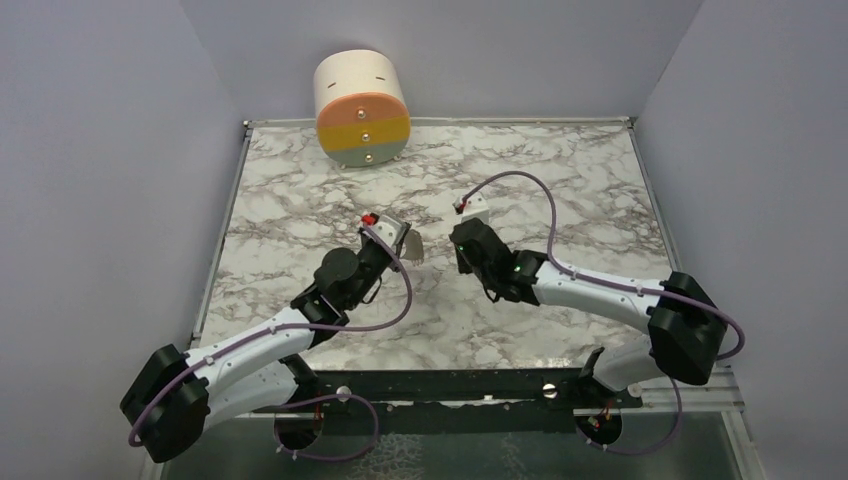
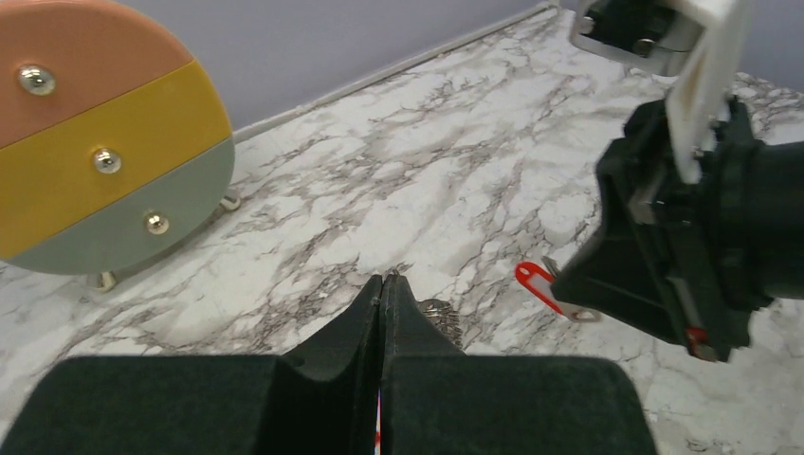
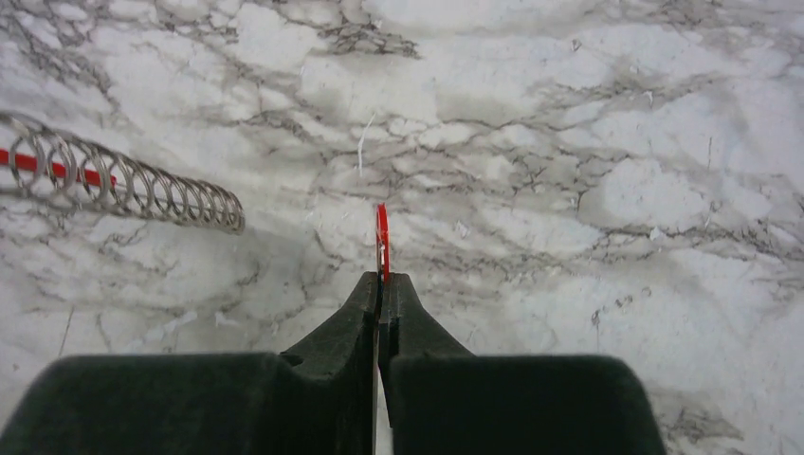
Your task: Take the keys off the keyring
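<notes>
The keyring is a coil of metal loops, hanging from my left gripper above the marble at the left of the right wrist view, with something red threaded inside it. In the left wrist view the keyring bunches against the right finger of my left gripper, which is shut, apparently on the ring's wire. My right gripper is shut on a red-tagged key seen edge-on. That key pokes out of the right gripper a short way right of the ring. In the top view the left gripper and right gripper face each other mid-table.
A round drum with pink, yellow and grey bands and small knobs stands at the back edge, and it fills the left of the left wrist view. The marble tabletop has walls on three sides.
</notes>
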Controlling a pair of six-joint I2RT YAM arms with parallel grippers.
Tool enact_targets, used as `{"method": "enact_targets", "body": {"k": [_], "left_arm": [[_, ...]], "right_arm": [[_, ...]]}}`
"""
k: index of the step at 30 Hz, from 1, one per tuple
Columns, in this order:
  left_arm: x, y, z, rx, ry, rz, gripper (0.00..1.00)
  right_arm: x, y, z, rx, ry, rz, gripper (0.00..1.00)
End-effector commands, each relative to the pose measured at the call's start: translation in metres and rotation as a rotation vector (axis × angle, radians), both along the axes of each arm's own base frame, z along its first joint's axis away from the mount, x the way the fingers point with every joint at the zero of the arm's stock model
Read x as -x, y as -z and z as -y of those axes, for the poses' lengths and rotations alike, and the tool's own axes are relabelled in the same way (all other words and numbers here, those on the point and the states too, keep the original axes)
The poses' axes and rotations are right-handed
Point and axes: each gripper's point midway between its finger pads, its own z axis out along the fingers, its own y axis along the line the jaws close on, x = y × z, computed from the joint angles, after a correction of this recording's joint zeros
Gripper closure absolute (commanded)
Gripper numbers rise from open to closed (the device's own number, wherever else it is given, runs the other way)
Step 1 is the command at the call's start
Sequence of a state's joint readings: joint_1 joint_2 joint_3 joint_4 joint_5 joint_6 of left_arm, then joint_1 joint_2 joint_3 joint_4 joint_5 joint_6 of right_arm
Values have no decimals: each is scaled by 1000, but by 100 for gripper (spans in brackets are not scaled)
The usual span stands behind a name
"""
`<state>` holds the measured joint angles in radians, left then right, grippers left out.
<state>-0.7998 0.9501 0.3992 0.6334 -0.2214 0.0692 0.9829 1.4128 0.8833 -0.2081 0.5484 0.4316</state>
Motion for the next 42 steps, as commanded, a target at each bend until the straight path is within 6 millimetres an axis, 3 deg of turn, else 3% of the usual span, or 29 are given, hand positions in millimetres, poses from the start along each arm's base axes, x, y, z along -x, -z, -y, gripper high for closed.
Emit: {"method": "enact_targets", "body": {"k": [1, 9, 14, 19, 25, 31, 33, 42], "left_arm": [[2, 1, 19, 33, 61, -135, 100], [-21, 26, 30, -61, 4, -238, 100], [-43, 60, 35, -101, -43, -333, 100], [-67, 96, 27, -124, -114, -422, 100], [-97, 120, 14, -113, -169, -463, 100], [-125, 135, 15, -100, -174, -489, 100], [-130, 149, 15, -106, -175, -514, 100], [-147, 168, 24, -91, -152, -545, 100]], "right_arm": [[-40, -19, -18, -77, -89, 55, 99], [-83, 1, 4, -103, -66, 13, 99], [-98, 11, 20, -125, -51, -20, 99], [-105, 36, 29, -122, -43, -79, 99], [-112, 67, 36, -119, -40, -140, 99], [-116, 77, 36, -107, -37, -156, 99], [-116, 79, 37, -102, -34, -160, 99], [-112, 95, 39, -81, -35, -208, 99]]}}
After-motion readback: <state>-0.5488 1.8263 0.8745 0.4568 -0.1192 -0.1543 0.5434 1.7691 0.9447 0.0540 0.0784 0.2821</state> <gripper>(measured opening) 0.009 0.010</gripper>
